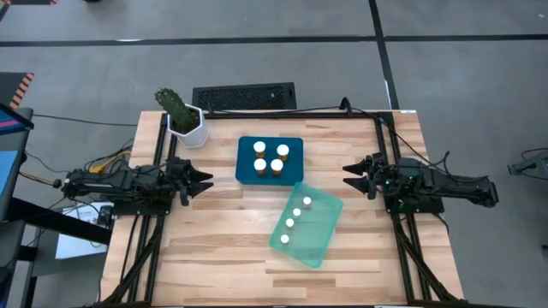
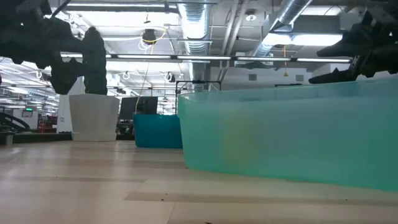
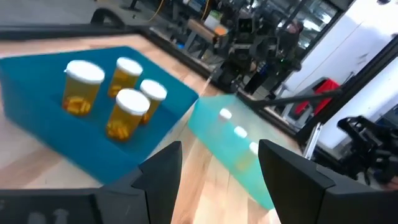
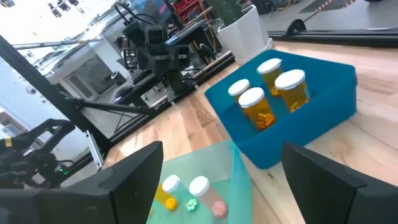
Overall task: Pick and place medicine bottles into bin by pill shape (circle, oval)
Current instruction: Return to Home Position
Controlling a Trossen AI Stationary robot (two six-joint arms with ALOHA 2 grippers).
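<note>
Several amber bottles with white caps (image 1: 270,159) stand upright in the blue bin (image 1: 247,147) at the table's middle; they also show in the left wrist view (image 3: 127,112) and the right wrist view (image 4: 273,93). Several slimmer pale bottles (image 1: 295,214) stand in the teal bin (image 1: 321,235) nearer the front; they also show in the right wrist view (image 4: 186,193). My left gripper (image 1: 204,182) is open and empty at the left, above the table. My right gripper (image 1: 349,177) is open and empty at the right, above the table.
A white hexagonal pot with a green plant (image 1: 187,124) stands at the table's far left. A black keyboard-like grille (image 1: 244,96) lies beyond the far edge. The teal bin's wall (image 2: 292,134) spans the right half of the low view. Bare wood lies along the near edge (image 1: 214,265).
</note>
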